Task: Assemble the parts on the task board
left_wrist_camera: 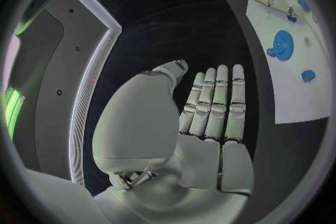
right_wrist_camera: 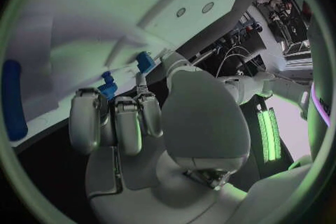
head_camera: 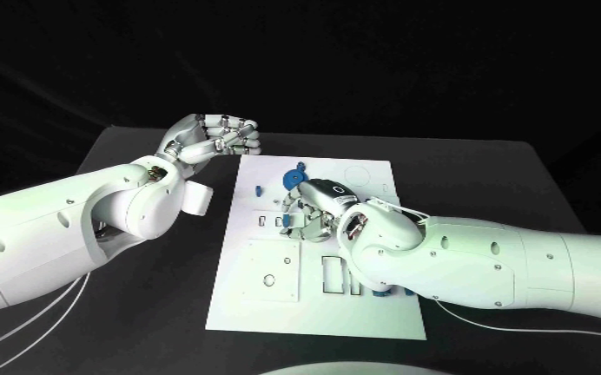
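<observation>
Hovering over task board (head_camera: 251, 305), right hand (head_camera: 313, 210) curled, empty — blue part (head_camera: 293, 176) just beyond.

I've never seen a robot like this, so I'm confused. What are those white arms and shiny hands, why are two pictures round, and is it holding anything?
It is a robot with two white arms, each ending in a silver hand. The square picture comes from a camera on its head, looking down at a black table. The two round pictures come from small cameras at its wrists, just behind each hand.

On the table lies a white task board with small blue parts, such as a round blue wheel.

The left hand is off the board's far corner. The wrist picture shows its fingers straight and its palm empty.

The right hand is low over the board with fingers curled, close to a small blue part. I cannot tell if it grips anything.
</observation>
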